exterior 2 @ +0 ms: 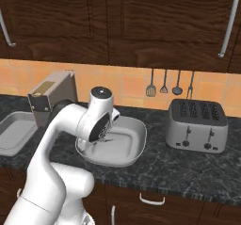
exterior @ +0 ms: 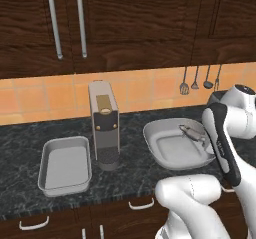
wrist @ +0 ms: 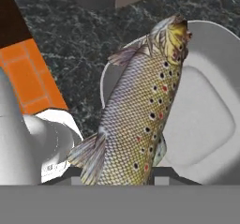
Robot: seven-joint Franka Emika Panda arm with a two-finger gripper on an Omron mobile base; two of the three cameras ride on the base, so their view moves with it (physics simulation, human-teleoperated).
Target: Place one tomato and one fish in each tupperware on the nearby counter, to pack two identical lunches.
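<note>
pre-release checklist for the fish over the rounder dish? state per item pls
1. Fish in the gripper: ok, its tail end sits between the fingertips in the hand view.
2. Gripper over the rounder tupperware: ok, the fish hangs above the dish's basin in the left base view.
3. Dish free for the fish: ok, no item lies on its visible floor.
4. Gap between fish and dish floor: cannot tell.
5. Grey tray state: ok, nothing in it yet.
6. Tomatoes located: cannot tell.
</note>
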